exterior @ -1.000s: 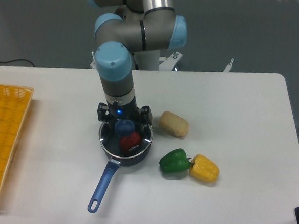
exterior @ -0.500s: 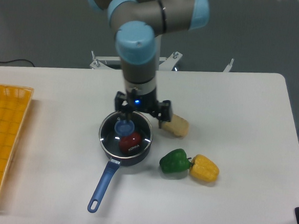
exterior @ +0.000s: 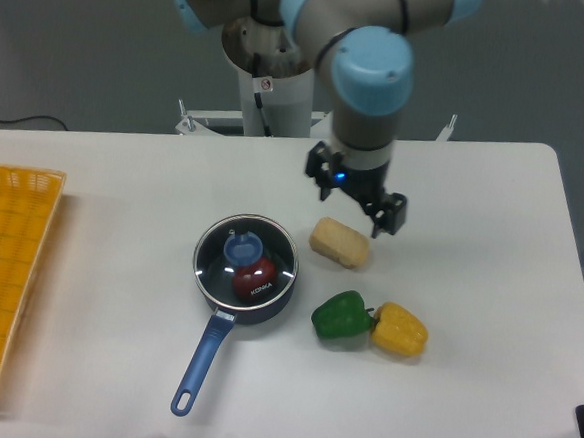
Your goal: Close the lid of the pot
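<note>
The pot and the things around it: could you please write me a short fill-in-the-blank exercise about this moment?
1. The lid rests on the ___.
2. The red thing seen through the glass is ___ the pot.
3. The gripper holds ___.
4. The green pepper touches the ___ pepper.

Missing words: pot; inside; nothing; yellow

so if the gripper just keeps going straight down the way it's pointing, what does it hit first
Probably the bread roll, or the bare table just beside it. The gripper hangs open, pointing down, above and slightly right of the roll. Depth is hard to judge from one view. The pot, with its lid on, lies off to the left.
</note>
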